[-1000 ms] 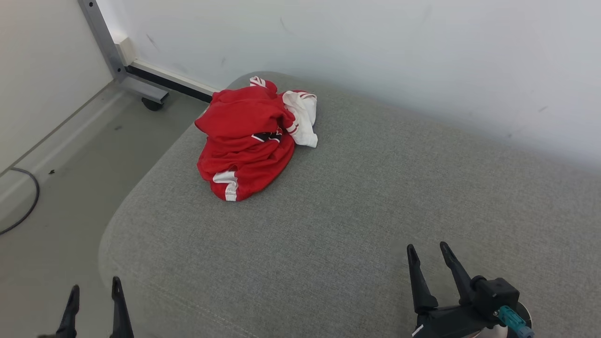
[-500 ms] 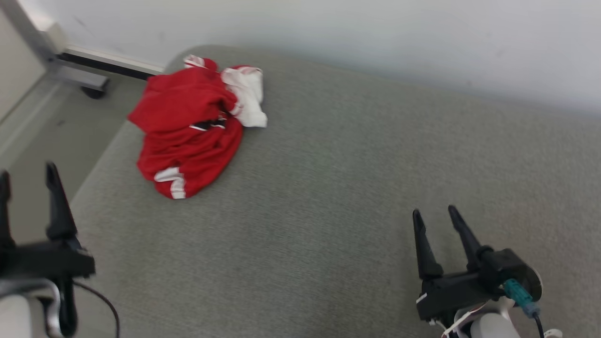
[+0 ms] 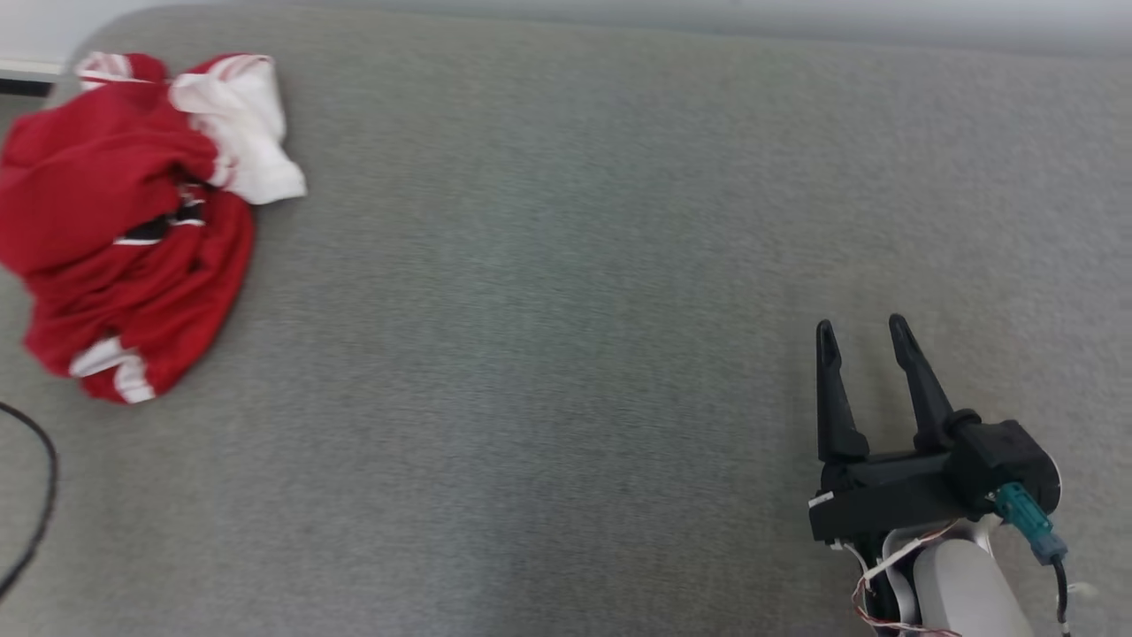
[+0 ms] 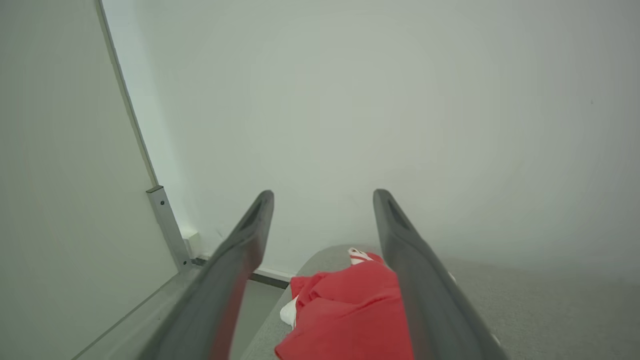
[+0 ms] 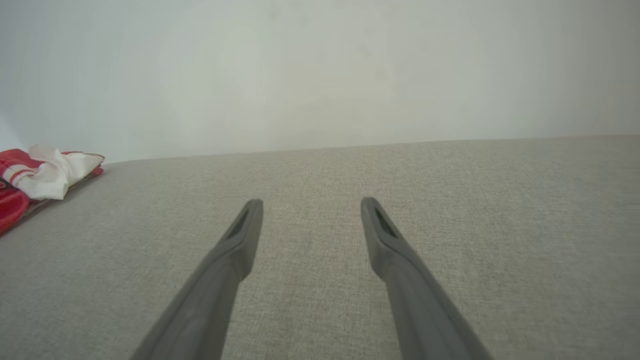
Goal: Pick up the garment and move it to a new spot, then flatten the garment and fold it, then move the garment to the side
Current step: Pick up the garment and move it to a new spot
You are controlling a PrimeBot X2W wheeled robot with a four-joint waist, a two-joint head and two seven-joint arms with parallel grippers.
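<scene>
Evidently pickup is pending: left hand (image 4: 323, 192) and right hand (image 3: 861, 320) are gaping empty, needing a reach toward garment (image 3: 115, 239) at ten o'clock.

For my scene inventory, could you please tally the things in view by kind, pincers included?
Garment: 1
Grey cushion: 1
Black cable: 1
Pincers: 2 (left pincer, right pincer), both open and empty
Total: 5

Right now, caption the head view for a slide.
Crumpled red-and-white garment far left on grey cushion; right gripper open, empty, lower right.
</scene>
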